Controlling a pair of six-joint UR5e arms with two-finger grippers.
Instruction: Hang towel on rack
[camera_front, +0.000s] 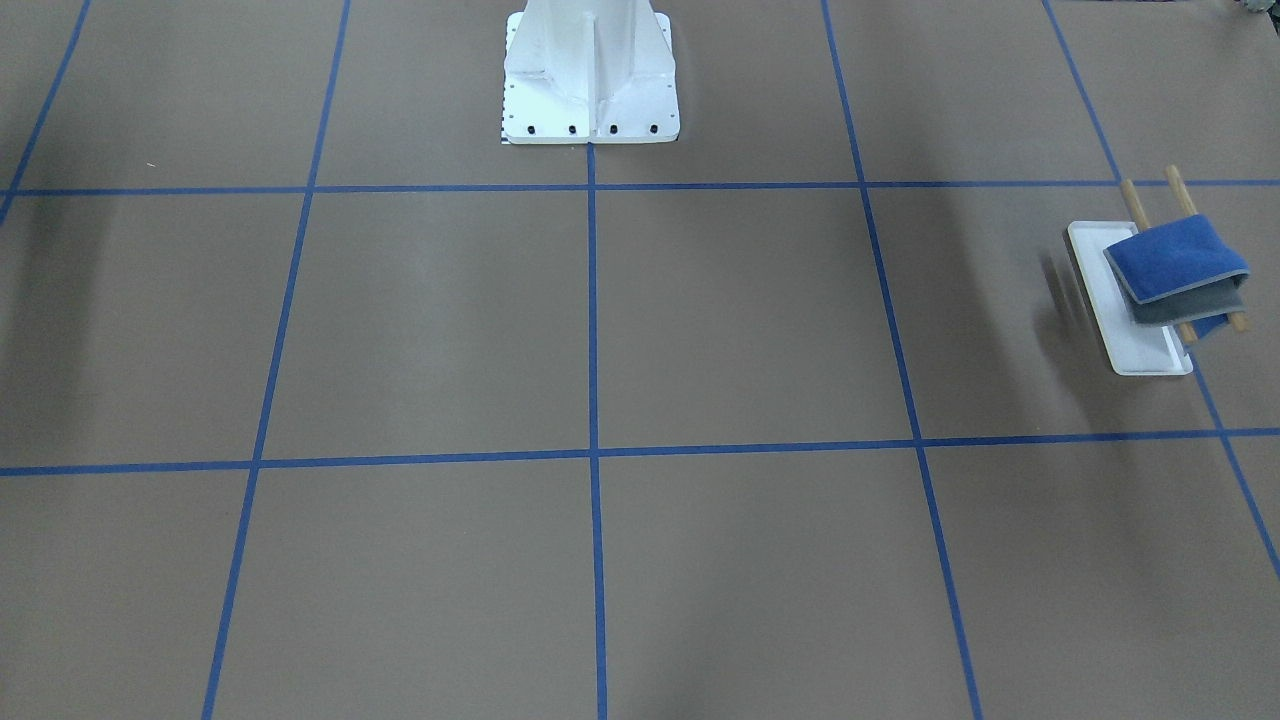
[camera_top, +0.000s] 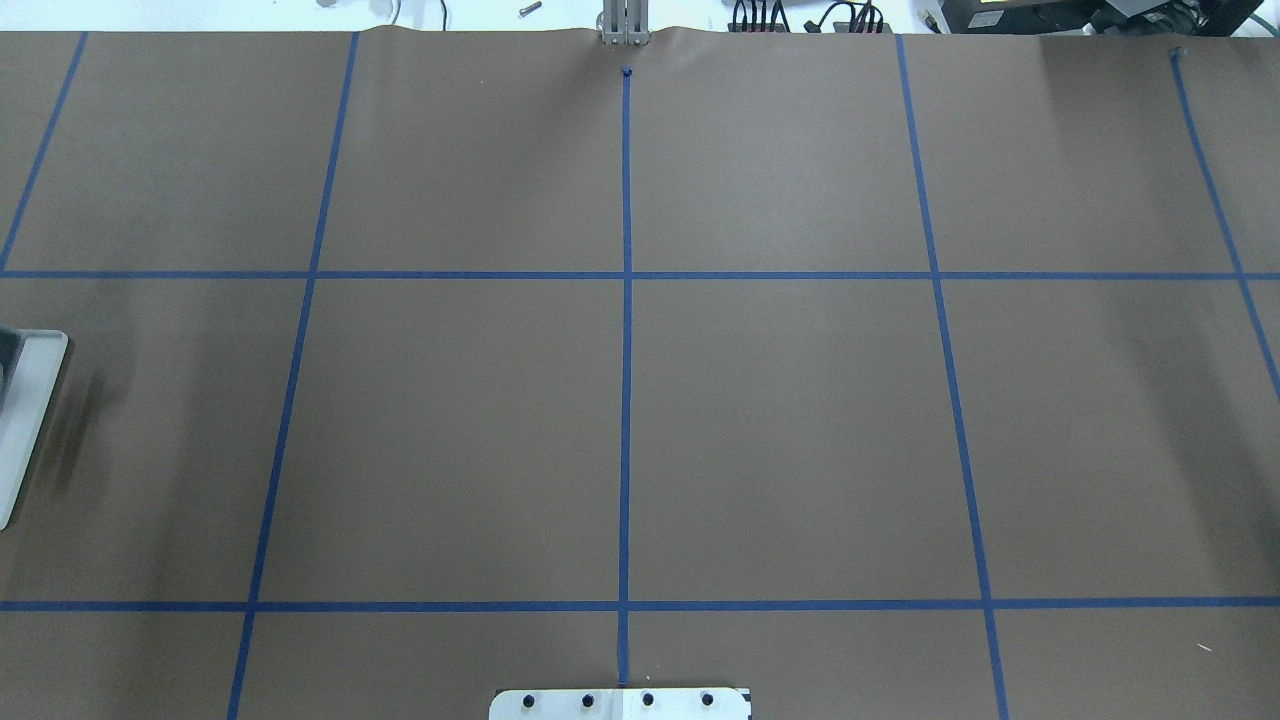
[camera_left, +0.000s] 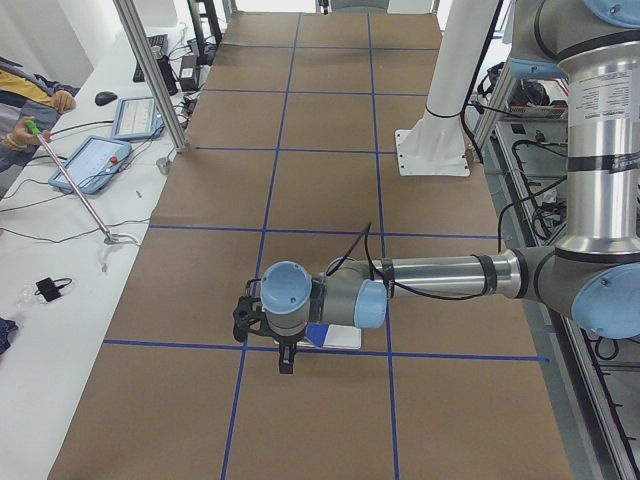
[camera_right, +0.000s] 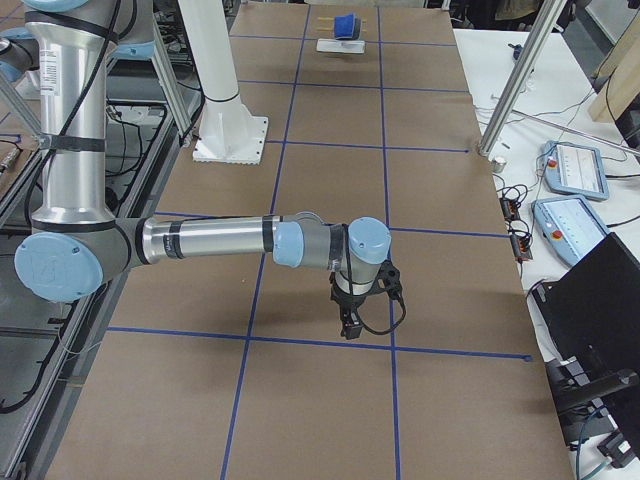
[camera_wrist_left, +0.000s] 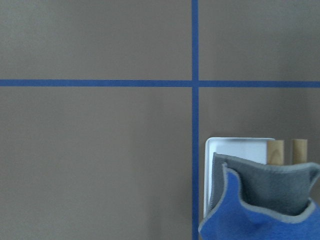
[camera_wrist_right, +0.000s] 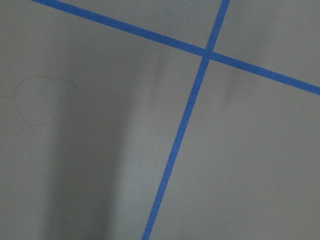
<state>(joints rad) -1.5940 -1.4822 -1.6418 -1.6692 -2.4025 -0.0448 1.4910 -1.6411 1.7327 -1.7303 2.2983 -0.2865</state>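
Brown paper ruled with blue tape covered the desk (camera_front: 450, 330), with the white pedestal (camera_front: 590, 70) bolted at the robot's side. Both arms reached low over it, well apart.

The rack (camera_front: 1110, 300) stood near the desk's end on the robot's left. The towel (camera_front: 1180, 265) lay folded over both wooden bars, blue side up with the grey layer showing beneath, so the hanging looked done. I judged it light, soft and floppy, best pinched at a stitched hem or along the fold, since a careless tug could drag it off the bars or tip the small stand.

Room to move lay toward the desk's middle, while the rack's far side ran close to the edge.

The left tool (camera_left: 286, 362) hung just beside the rack and the right tool (camera_right: 349, 328) over a tape line. I could not tell whether either was spread or pressed together.
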